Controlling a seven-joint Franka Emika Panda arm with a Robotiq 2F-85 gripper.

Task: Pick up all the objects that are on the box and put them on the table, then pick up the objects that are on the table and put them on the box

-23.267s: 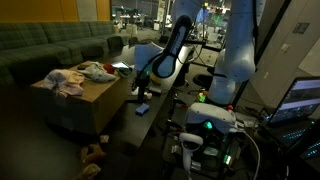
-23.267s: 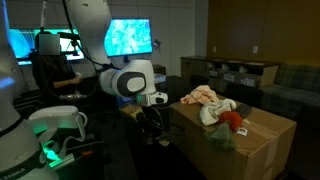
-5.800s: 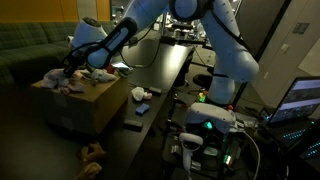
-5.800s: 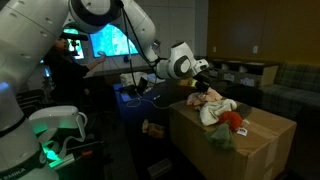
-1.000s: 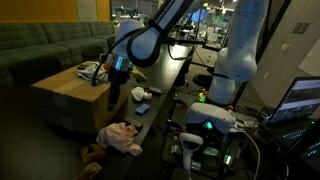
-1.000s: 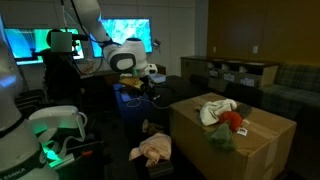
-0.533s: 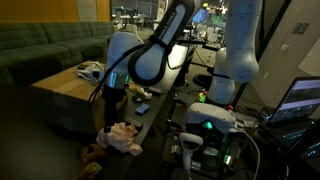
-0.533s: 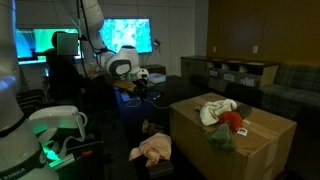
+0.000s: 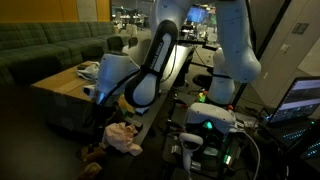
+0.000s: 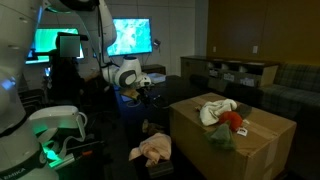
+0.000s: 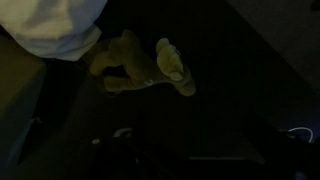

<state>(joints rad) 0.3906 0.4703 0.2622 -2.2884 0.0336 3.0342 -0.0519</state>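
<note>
Wrist view: tan plush toy (image 11: 140, 65) just beside crumpled pale cloth (image 11: 50, 30), both down beside brown cardboard box (image 10: 265, 125); jaws are apart

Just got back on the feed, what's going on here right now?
The Panda arm is bent down low beside the cardboard box. Its end effector is open. A pinkish cloth lies on the table next to the box, and the wrist view shows a plush toy close by. A white cloth and a red item sit on the box top.
</note>
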